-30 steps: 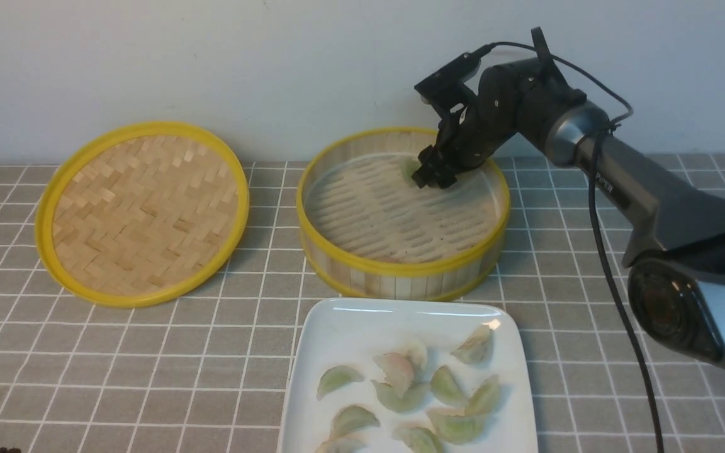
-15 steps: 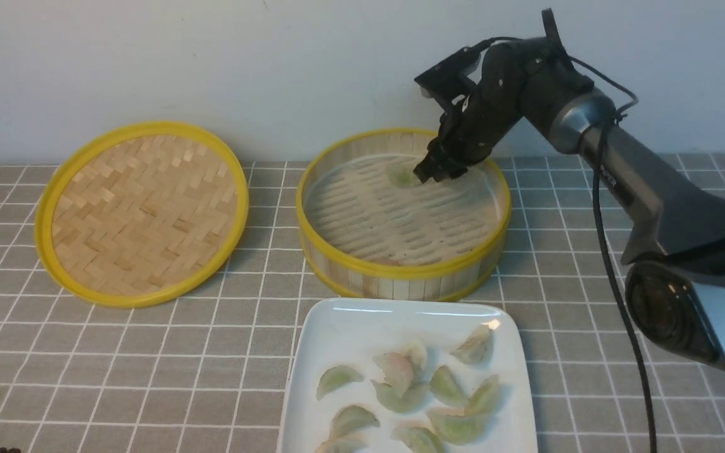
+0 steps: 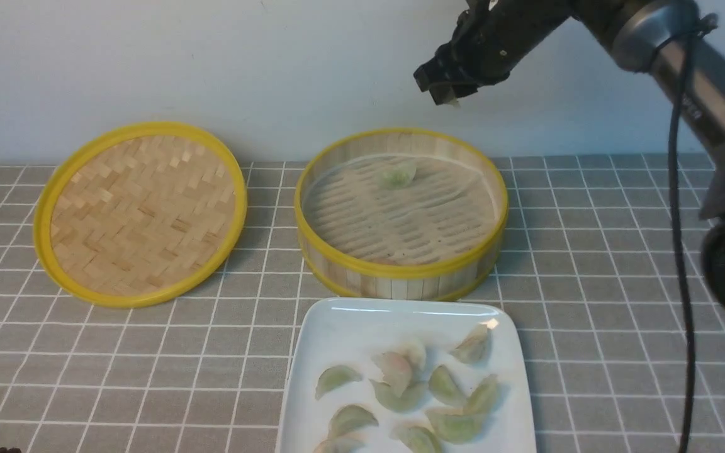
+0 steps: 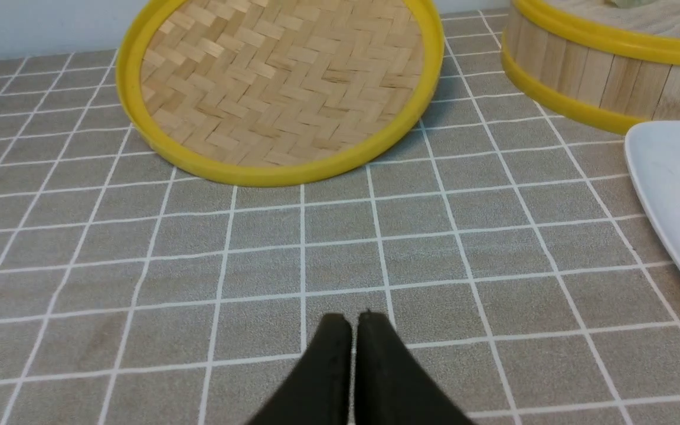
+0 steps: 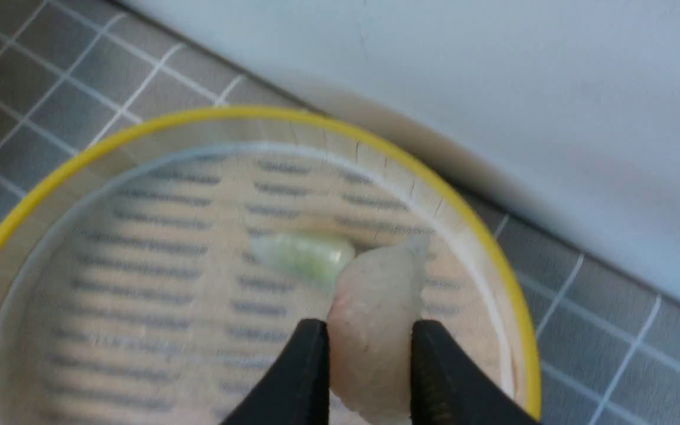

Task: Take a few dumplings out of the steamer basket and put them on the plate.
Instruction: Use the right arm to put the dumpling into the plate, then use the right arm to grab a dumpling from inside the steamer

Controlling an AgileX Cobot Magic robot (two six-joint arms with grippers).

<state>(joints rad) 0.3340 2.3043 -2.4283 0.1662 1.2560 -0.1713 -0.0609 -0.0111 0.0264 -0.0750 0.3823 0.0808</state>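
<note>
My right gripper (image 3: 447, 94) hangs high above the far side of the steamer basket (image 3: 400, 270), shut on a whitish-pink dumpling (image 5: 375, 330) that fills the space between its fingers (image 5: 298, 366). One pale green dumpling (image 3: 398, 175) lies on the basket's slatted floor near the far wall; in the right wrist view that green dumpling (image 5: 307, 257) sits up and to the left of the held one. The white plate (image 3: 350, 321) at the front holds several dumplings (image 3: 444, 384). My left gripper (image 4: 353, 321) is shut and empty, low over the tablecloth near the front left.
The flat woven lid (image 3: 142, 211) with its yellow rim lies left of the basket. A white wall runs close behind the basket. The right arm's cable (image 3: 677, 220) hangs down on the right side.
My right gripper closed on the whitish-pink dumpling in the basket and rose well above the rim with it. The green dumpling stays on the basket floor.
</note>
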